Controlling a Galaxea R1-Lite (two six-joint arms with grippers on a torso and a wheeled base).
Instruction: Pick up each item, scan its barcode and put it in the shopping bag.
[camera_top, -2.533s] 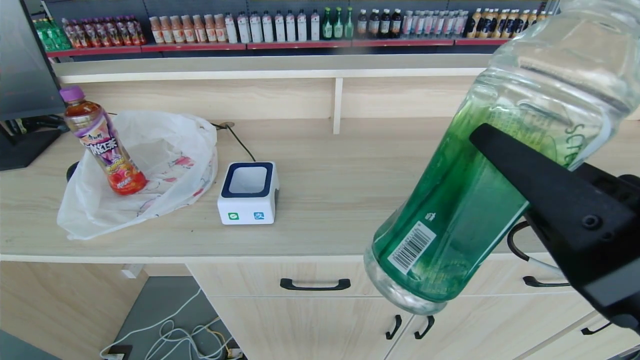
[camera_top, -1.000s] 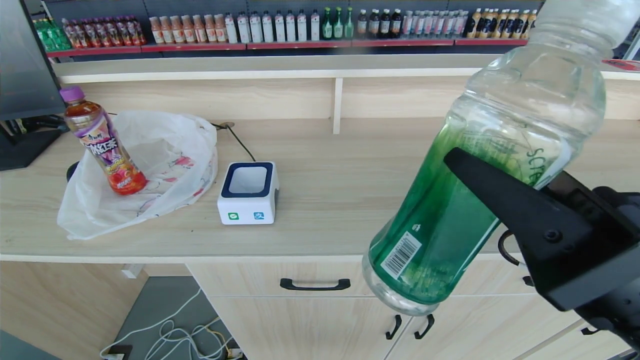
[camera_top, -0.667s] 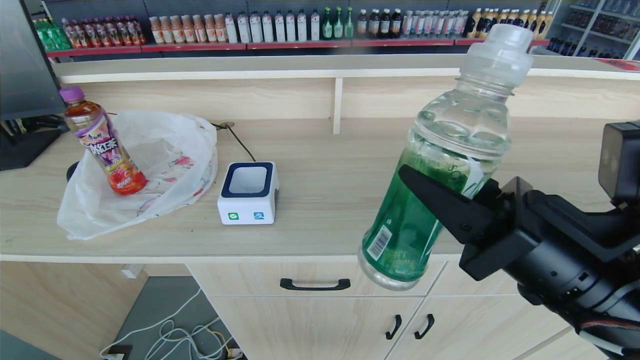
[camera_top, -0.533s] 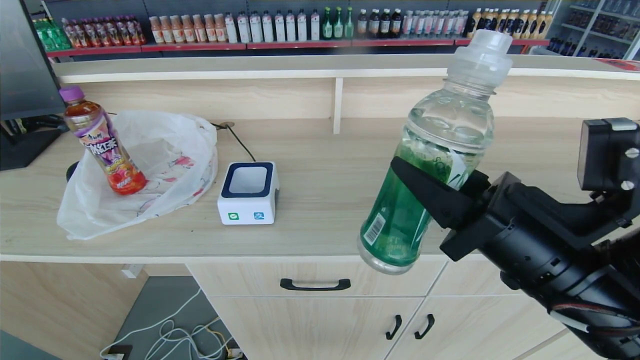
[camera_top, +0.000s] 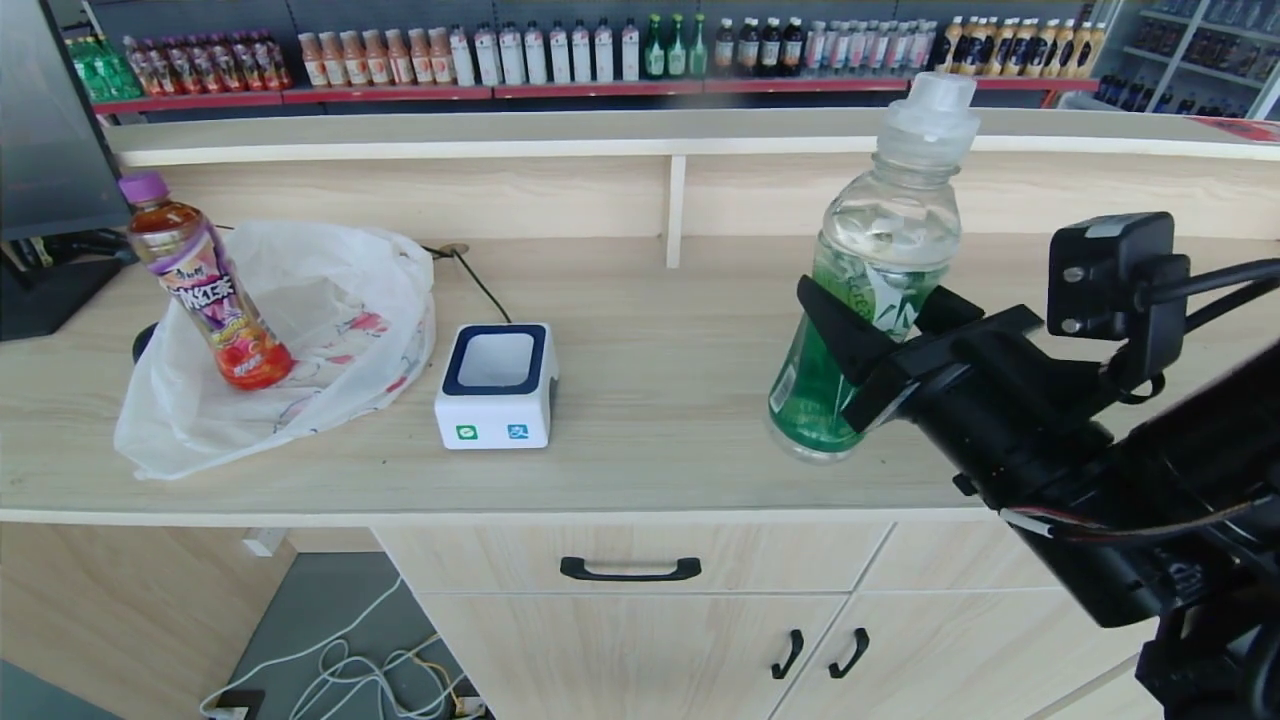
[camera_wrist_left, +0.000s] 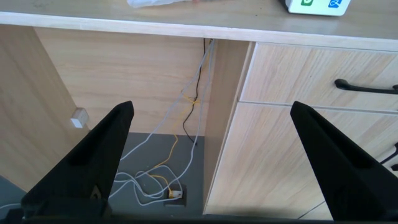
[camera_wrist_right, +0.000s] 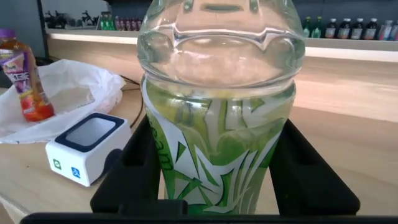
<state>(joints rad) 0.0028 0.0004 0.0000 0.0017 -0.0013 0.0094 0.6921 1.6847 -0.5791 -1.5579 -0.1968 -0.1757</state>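
Head view: the right tool (camera_top: 885, 325) is clamped around the middle of a green bottle (camera_top: 888, 225), one black finger on each side of its label. The bottle has a clear cap, leans slightly, and its base sits over the counter (camera_top: 660, 350) near the front edge, toward the right end; whether the base touches the wood I cannot tell. A white shopping bag (camera_top: 340, 290) lies crumpled toward the counter's left end. On it stands a tea bottle (camera_top: 205, 285) with a purple cap, leaning toward the left end. A white scanner (camera_top: 495, 385) with a dark blue rim sits just beside the bag, near the front edge, well apart from the green bottle. A black cable (camera_top: 478, 278) runs from behind it toward the back edge. Shelves of drinks (camera_top: 600, 50) line the room behind.

Left wrist view: the left tool (camera_wrist_left: 211, 109) hangs in front of the counter, above the level of its top, with its two fingers wide apart and nothing between them. Past them are a cupboard front (camera_wrist_left: 292, 143), a black drawer handle (camera_wrist_left: 367, 87) and loose wires (camera_wrist_left: 168, 180) on the floor.

Right wrist view: the green bottle (camera_wrist_right: 217, 137) stands between the right tool's fingers (camera_wrist_right: 140, 165), which press its label. Beyond it are the scanner (camera_wrist_right: 87, 149), the shopping bag (camera_wrist_right: 81, 90) and the tea bottle (camera_wrist_right: 25, 81).
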